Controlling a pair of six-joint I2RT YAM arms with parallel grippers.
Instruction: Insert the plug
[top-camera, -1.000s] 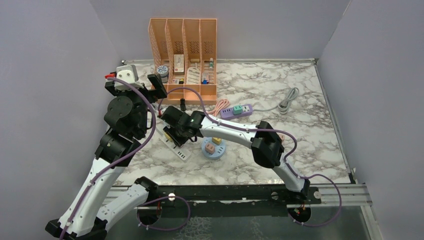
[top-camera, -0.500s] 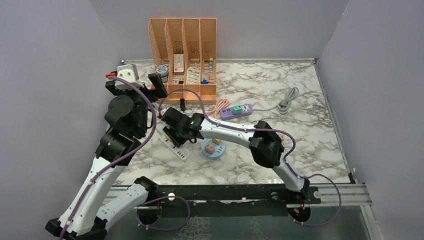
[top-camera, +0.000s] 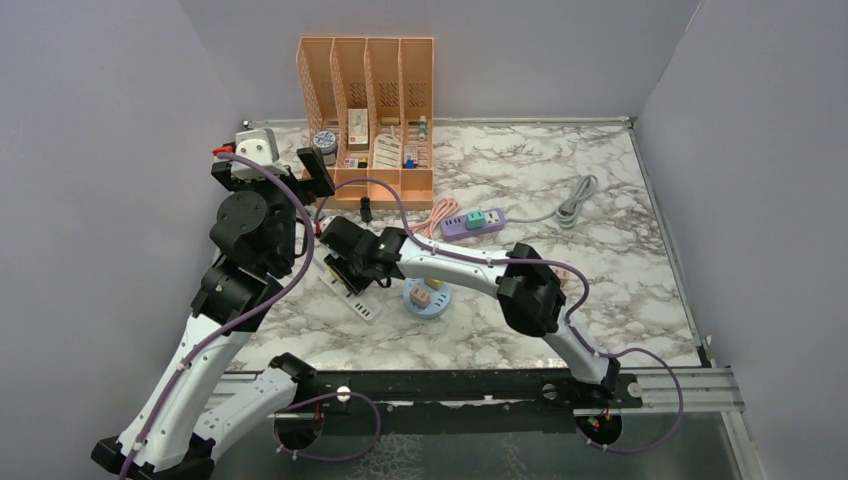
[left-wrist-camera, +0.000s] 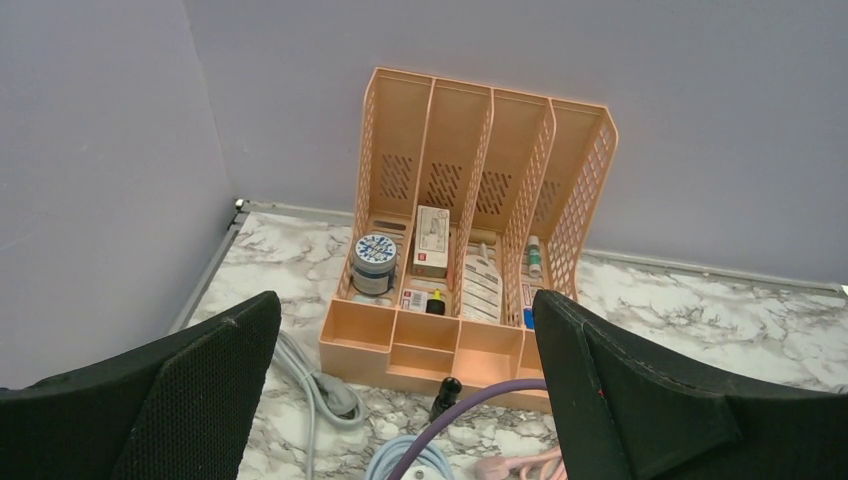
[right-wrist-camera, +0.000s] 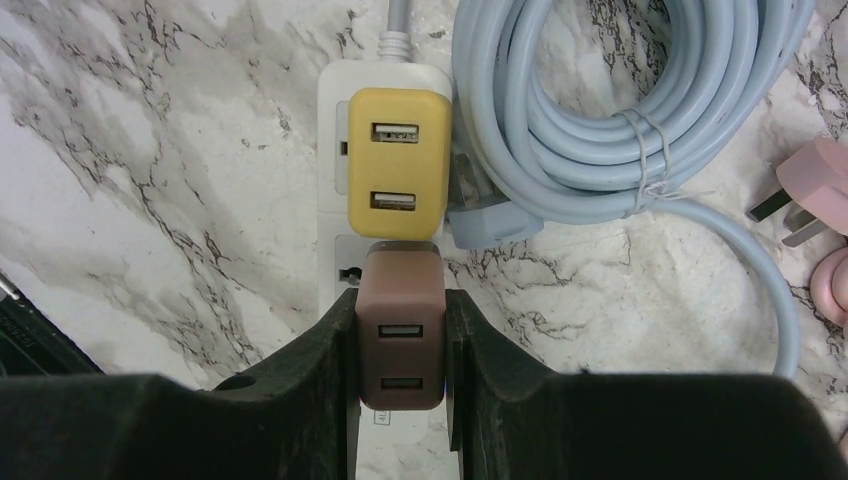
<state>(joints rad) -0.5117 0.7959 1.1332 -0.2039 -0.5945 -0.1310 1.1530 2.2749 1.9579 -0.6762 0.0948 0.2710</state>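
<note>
Top external: lilac walls, marble tabletop; right tool pinches the brown plug, left tool gapes empty.

White power strip lies on the desk, which is white marble with grey-brown veins. Yellow plug at the strip's cord end, brown plug mid-strip. Right fingers flanking the brown plug are black with a rough texture. Just beside the strip is a pale blue-grey coiled cable, with a pink plug beyond it. Well apart from the strip are a peach-orange organizer with perforated dividers and a purple socket bar.
</note>
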